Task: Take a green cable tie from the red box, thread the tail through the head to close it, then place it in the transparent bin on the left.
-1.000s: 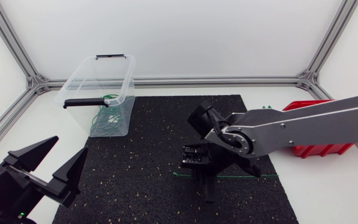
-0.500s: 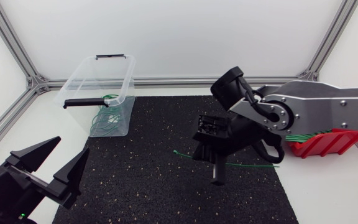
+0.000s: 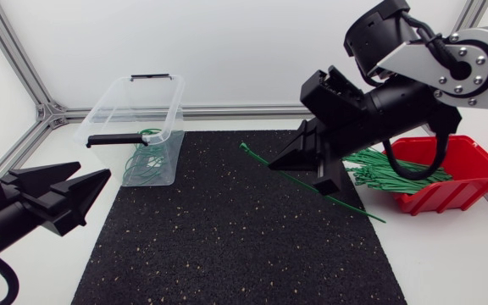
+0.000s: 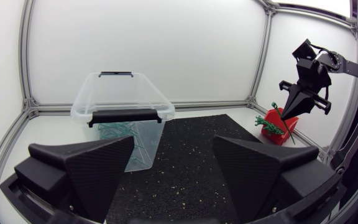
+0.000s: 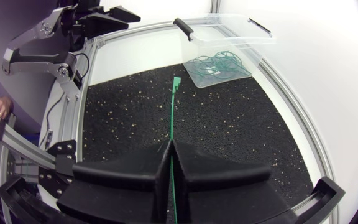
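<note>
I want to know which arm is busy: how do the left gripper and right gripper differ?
The left gripper stands open with nothing in it; the right gripper is shut on a green cable tie. The left gripper sits beside the black mat's left edge; the right gripper hangs high up near the red box. Both are matte black.

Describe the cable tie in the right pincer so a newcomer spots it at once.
Find the black mat, then its side nearest the red box. There the right pincer is shut on one green cable tie. Unlike the bundle lying in the box, it is a single straight strip, sticking out on both sides of the pincer.
</note>
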Action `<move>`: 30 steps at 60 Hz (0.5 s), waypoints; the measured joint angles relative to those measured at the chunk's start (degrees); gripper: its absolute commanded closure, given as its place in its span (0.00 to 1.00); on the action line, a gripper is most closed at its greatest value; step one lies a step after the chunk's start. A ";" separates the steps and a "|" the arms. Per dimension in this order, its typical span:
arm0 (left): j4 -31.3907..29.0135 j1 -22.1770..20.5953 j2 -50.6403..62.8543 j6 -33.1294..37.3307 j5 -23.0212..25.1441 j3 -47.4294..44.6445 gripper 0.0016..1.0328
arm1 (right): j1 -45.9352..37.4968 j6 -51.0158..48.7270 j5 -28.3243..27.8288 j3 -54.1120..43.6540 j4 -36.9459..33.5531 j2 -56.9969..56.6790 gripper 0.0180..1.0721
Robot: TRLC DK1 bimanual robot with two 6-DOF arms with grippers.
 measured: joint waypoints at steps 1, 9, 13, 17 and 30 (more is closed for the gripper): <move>-0.44 0.04 0.76 -0.07 0.61 0.74 0.17 | -0.26 0.35 -0.77 0.20 -0.37 -0.04 0.95; -3.26 -0.15 5.55 -0.48 6.40 5.05 0.17 | -2.43 1.97 -7.74 1.77 -3.26 -0.90 0.95; -4.31 -0.55 6.84 -0.48 9.62 6.49 0.17 | -3.58 2.38 -10.32 2.03 -4.02 -1.51 0.95; -4.87 -0.96 7.67 -0.46 12.52 7.65 0.17 | -4.55 2.73 -12.72 2.03 -4.63 -1.95 0.95; -11.89 -5.38 11.50 4.61 18.58 14.12 0.17 | -5.40 4.26 -18.69 2.03 -5.70 -3.15 0.95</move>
